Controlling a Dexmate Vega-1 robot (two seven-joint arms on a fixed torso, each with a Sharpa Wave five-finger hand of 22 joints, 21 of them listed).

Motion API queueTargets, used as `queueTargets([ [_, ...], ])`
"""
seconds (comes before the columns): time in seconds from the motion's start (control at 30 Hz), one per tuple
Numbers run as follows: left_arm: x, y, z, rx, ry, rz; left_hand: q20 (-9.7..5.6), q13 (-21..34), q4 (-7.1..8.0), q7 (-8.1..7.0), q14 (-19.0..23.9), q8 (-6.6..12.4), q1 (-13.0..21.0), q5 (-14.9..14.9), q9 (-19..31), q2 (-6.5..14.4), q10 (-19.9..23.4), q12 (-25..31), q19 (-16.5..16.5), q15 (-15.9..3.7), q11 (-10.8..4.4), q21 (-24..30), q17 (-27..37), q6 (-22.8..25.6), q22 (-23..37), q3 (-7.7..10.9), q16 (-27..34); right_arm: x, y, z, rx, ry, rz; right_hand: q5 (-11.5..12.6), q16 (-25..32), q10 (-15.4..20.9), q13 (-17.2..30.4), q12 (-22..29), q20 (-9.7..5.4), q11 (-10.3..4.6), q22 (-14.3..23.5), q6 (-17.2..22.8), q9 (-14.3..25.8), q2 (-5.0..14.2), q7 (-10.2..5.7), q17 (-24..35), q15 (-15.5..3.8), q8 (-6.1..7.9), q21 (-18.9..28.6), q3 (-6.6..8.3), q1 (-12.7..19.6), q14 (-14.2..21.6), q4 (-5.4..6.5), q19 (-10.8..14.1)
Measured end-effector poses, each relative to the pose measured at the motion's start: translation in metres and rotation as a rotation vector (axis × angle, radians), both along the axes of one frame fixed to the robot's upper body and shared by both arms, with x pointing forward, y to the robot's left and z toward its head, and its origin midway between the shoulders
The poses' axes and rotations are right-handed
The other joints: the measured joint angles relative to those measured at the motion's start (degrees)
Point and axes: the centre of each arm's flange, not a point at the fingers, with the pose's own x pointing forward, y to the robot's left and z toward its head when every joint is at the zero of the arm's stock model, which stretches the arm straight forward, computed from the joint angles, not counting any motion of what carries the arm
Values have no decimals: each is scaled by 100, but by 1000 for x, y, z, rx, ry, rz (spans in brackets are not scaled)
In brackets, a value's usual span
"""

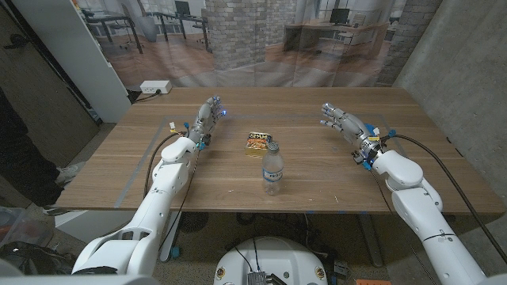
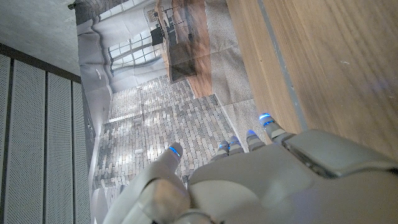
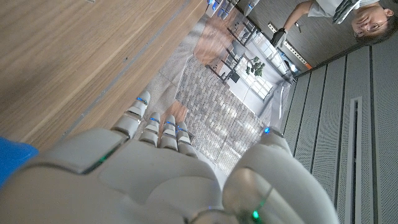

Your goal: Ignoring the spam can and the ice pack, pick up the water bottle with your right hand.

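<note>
1. Standing upright at the middle of the wooden table (image 1: 333,170), toward its near edge, the water bottle (image 1: 272,170) is seen with its long axis vertical and a light cap on top.
2. The spam can (image 1: 257,144) is noted just behind the bottle, on the far side and slightly toward the robot's left. Whether the two touch cannot be told. A blue ice pack is made out on the table, partly hidden behind the right hand.
3. The right hand (image 1: 342,120) is recorded well apart from the bottle, out on the robot's right and farther back on the table. Its fingers are spread and extended, and nothing is held; the right wrist view (image 3: 155,174) confirms open fingers with bare wood beyond them.
4. The left hand (image 1: 207,116) is likewise held open and empty, fingers extended, at the far left of the can. It is roughly as near the bottle as the right hand.
5. Key relation: the bottle lies inward from the right fingers and nearer the robot. It is judged that the reach has not begun, and that a side grasp around the upright body is called for, kept clear of the can behind.
</note>
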Motion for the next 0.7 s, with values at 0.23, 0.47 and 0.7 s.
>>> queueTargets([
  [0.23, 0, -1, 1, 4, -1, -4, 0, 0, 11, 0, 0, 0, 0, 0, 0, 0, 0, 0, 0, 0, 0, 0, 0, 0, 0, -11, 0, -8, 3, 0, -22, -10, -11, 17, 0, 0, 0, 0, 0, -1, 0, 0, 0, -23, 0, 0, 0, 0, 0, -24, -23, 0, 23, 0],
  [0.47, 0, -2, 2, 8, -5, -6, 0, 0, 16, 0, -23, 0, 0, 0, 0, 0, 0, 0, 0, 23, 0, 0, 0, 0, 0, -16, 0, -17, 5, -2, -39, -19, -19, 21, 0, -1, 0, 0, 0, 0, 0, 0, 0, -39, 0, 0, 0, 0, 0, -46, -7, 0, 1, 0],
  [0.7, -2, -3, 4, 12, -7, -10, 31, 0, 16, 0, -24, 0, 0, 0, 0, 0, 0, 0, -31, 24, 0, -23, 0, 0, 0, -16, 0, -25, 7, -4, -55, -25, -24, 43, 0, -20, 0, 0, 0, 19, 0, 0, 0, -52, 0, 0, 0, 0, 0, -47, 7, 0, 0, 0],
])
